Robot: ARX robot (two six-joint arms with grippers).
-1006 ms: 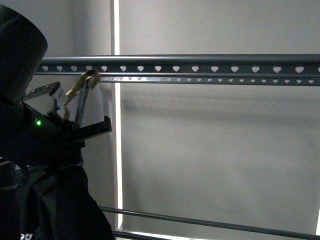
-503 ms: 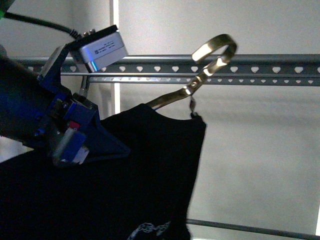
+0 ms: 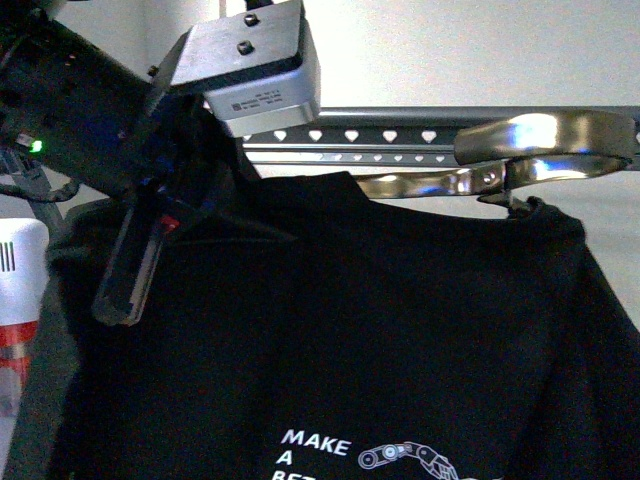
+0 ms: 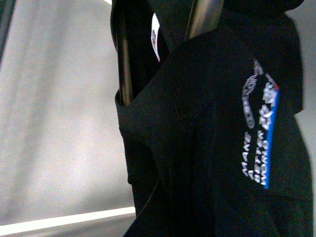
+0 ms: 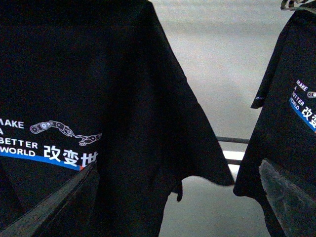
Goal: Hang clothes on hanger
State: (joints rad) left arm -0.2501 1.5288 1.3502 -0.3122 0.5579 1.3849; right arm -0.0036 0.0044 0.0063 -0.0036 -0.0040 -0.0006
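The black T-shirt (image 3: 380,330) fills most of the front view, hanging on a shiny metal clothes hanger (image 3: 440,183) whose hook (image 3: 548,140) sits at the height of the drying rack (image 3: 350,133), in front of its heart-punched rail. Whether the hook rests on the rail cannot be told. The left gripper (image 3: 135,275) is at the shirt's shoulder, with one translucent finger (image 3: 128,270) lying over the black cloth. Its other finger is hidden by the arm and the grey wrist camera (image 3: 255,65), so it is unclear whether it is clenched on the shirt or hanger or has let go.

The left wrist view is very close to the same shirt, showing its white lettering (image 4: 256,158) and blue bar (image 4: 272,143), a white neck tag (image 4: 155,37) and a strip of the hanger's metal (image 4: 202,15).

In the right wrist view the right gripper (image 5: 177,165) is spread wide and grasps nothing, one finger (image 5: 49,207) before a fuller-seen shirt (image 5: 98,64) and one before a cut-off shirt (image 5: 286,128). Both bear the same print and hang apart, with a thin rack bar (image 5: 232,140) between them. Which of the two is at the left gripper cannot be told.

In the front view only "MAKE A" (image 3: 315,445) and part of the robot-arm drawing (image 3: 410,460) show, the rest being cut off below. A white object with red bands (image 3: 18,300) is cut by the left edge and cannot be identified
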